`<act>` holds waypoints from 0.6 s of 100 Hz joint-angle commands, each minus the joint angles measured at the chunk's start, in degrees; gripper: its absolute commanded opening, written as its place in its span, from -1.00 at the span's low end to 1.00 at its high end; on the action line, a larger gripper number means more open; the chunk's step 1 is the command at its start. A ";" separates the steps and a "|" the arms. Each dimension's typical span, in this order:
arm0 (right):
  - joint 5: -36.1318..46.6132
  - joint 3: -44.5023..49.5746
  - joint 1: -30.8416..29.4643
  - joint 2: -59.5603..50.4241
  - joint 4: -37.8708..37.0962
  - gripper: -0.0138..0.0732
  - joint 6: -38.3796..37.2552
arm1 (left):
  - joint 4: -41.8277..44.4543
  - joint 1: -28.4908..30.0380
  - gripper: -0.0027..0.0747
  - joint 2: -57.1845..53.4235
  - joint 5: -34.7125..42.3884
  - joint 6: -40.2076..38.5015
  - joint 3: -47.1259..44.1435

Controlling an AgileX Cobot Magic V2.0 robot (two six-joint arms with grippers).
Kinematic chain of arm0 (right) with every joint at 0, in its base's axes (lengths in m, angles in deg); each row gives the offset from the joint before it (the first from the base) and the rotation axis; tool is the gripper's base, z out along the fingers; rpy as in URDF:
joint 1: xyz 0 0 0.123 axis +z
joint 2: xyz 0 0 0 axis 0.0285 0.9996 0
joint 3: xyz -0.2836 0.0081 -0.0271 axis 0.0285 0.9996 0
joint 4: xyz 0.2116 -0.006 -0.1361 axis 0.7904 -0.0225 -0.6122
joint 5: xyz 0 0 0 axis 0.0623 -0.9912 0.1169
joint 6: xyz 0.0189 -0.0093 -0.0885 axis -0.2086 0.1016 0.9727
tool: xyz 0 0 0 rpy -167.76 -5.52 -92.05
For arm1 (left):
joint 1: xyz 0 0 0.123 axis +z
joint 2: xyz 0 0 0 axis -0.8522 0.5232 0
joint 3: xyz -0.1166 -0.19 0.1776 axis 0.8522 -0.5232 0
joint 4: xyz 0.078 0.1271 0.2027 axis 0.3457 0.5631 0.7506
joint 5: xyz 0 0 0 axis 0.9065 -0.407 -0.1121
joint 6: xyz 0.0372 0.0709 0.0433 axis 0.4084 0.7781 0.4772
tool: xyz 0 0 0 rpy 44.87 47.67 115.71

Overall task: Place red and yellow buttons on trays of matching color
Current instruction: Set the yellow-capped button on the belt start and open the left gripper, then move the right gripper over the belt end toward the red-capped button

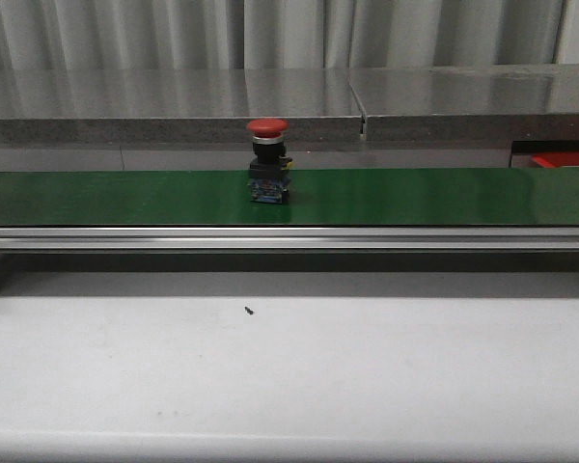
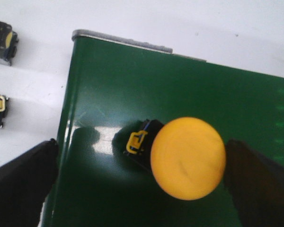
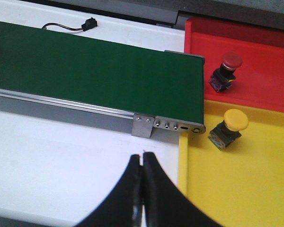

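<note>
Both end effectors hold nothing: left (image 2: 139, 189) spread wide astride yellow button (image 2: 188, 158), right (image 3: 142, 163) closed.

Conveyor belt (image 1: 415, 197): smooth green surface w/ glossy sheen, reflecting light. Belt frame (image 1: 289, 238): brushed metal rail, semi-gloss. Table (image 1: 289, 376): matt white, smooth. Red button (image 1: 267, 126): glossy plastic cap. Yellow button (image 2: 188, 158): smooth plastic cap, satin finish. Red tray (image 3: 270, 71) & yellow tray (image 3: 236, 184): smooth plastic, slight sheen. Right-arm fingers (image 3: 154, 189): matt black.
</note>
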 commanded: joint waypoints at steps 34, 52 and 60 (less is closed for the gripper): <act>3.33 -1.32 0.22 -0.02 0.60 -0.84 0.49 | -6.10 -6.50 0.67 -25.73 13.72 9.26 -7.80; 3.33 -1.32 0.22 -0.02 0.60 -0.84 0.49 | -6.10 -12.00 0.67 -40.48 24.36 9.68 -21.79; 3.33 -1.32 0.22 -0.02 0.60 -0.84 0.49 | -5.99 -14.00 0.67 -46.36 26.41 9.68 -28.07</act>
